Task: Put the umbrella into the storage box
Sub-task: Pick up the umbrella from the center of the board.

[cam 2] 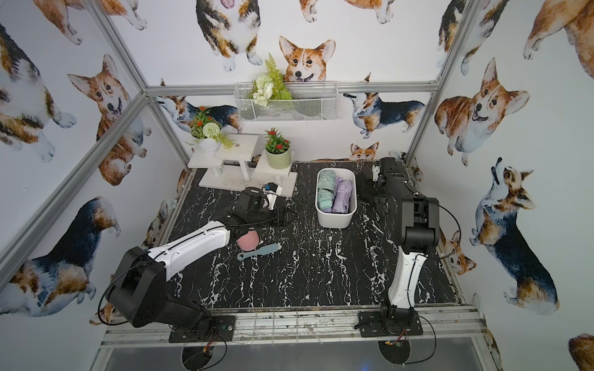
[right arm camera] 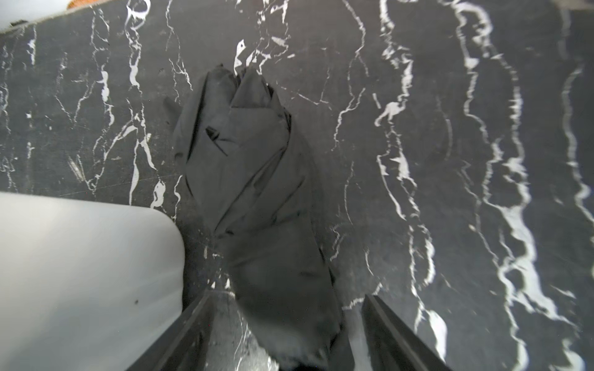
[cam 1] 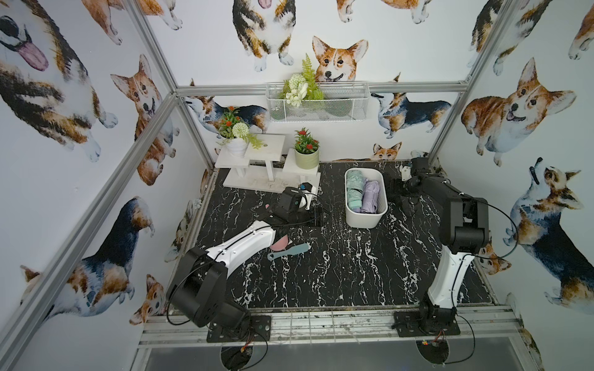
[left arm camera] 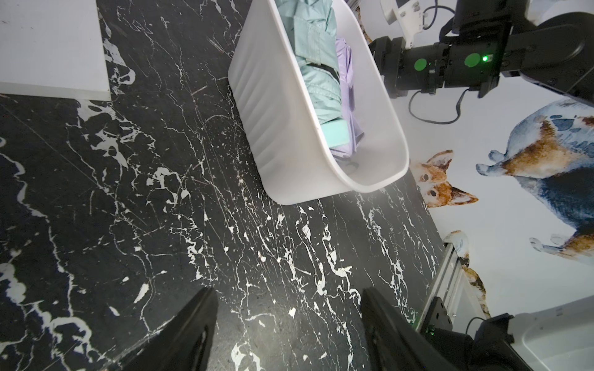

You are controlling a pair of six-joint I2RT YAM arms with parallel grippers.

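The storage box is a white tub at the back right of the black marble table. Inside it a green folded umbrella and a purple one lie side by side. A black folded umbrella lies on the table just right of the box wall. My right gripper is open over its near end, with a gap at each finger. My left gripper is open and holds nothing, well above the table left of the box.
A pink round pad and a blue brush lie beside the left arm. A white stepped shelf with potted plants stands at the back left. A wire-mesh basket hangs on the back wall. Walls close in three sides.
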